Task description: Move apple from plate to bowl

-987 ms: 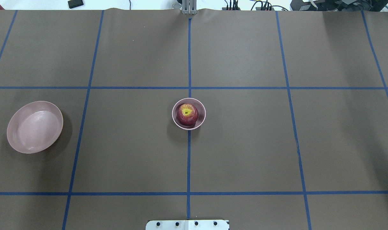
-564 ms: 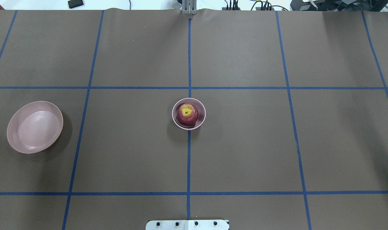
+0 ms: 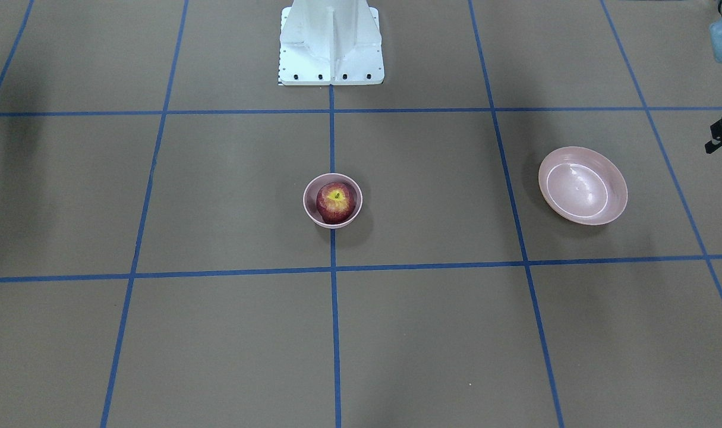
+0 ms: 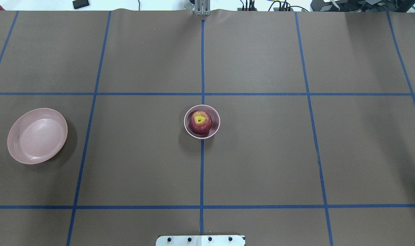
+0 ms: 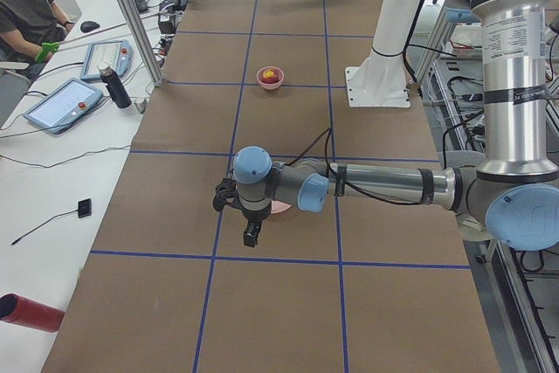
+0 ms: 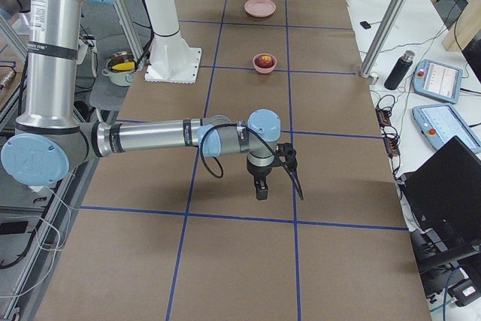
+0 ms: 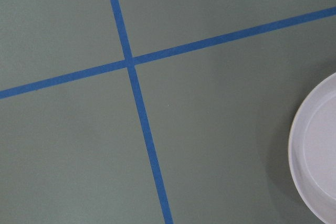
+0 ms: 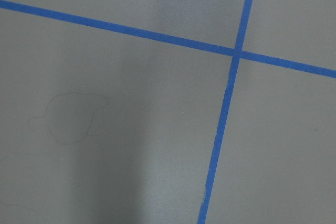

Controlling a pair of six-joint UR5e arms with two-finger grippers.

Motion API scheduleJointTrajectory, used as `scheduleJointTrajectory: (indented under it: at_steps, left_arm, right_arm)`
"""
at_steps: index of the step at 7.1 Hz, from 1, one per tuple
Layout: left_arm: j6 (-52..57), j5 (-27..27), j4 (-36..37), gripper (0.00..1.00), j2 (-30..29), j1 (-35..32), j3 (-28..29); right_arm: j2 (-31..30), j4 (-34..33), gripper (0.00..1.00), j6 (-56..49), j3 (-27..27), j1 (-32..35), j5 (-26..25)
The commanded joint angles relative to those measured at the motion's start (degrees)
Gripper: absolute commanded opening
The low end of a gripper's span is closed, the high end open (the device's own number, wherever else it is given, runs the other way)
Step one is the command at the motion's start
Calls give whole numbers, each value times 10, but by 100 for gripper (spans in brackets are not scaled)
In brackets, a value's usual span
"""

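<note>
One apple (image 4: 200,122) sits inside the one bowl (image 4: 217,123) at mid-desk (image 4: 262,153); one plate (image 4: 37,136) lies well apart. Two claws, left (image 5: 251,231) and right (image 6: 260,189): spread or pressed together, cannot tell.

no writing here can be read from where i stand. the label on the left arm's upright tube (image 5: 510,37) and the label on the right arm's upright tube (image 6: 46,50) both carry print, but it is too small to make out. the touch pendants on the side table (image 5: 61,104) show lit screens with nothing legible on them. the blue tape lines on the bench (image 4: 262,153) are plain, with no numbers or marks.
</note>
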Motion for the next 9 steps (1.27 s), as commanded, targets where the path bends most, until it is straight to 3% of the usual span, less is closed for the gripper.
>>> scheduleJointTrajectory:
  at_steps: [1,4,6,7,9]
  left_arm:
    - [-35,-8,9,98,7,-1,6]
    - [-36,-8,-42,98,-4,-31,26]
    - [-39,-7,-43,98,-17,-31,22]
    - [-35,-13,-46,98,-12,-33,4]
    - [-37,-12,-46,98,-5,-31,-13]
  right_arm:
    - [1,0,100,0,-9,-1,1]
    - [11,1,100,-1,-25,-1,0]
    - [51,17,100,1,-109,-1,10]
    - [83,21,100,5,-127,-1,16]
    - [87,21,100,-19,-143,20,16]
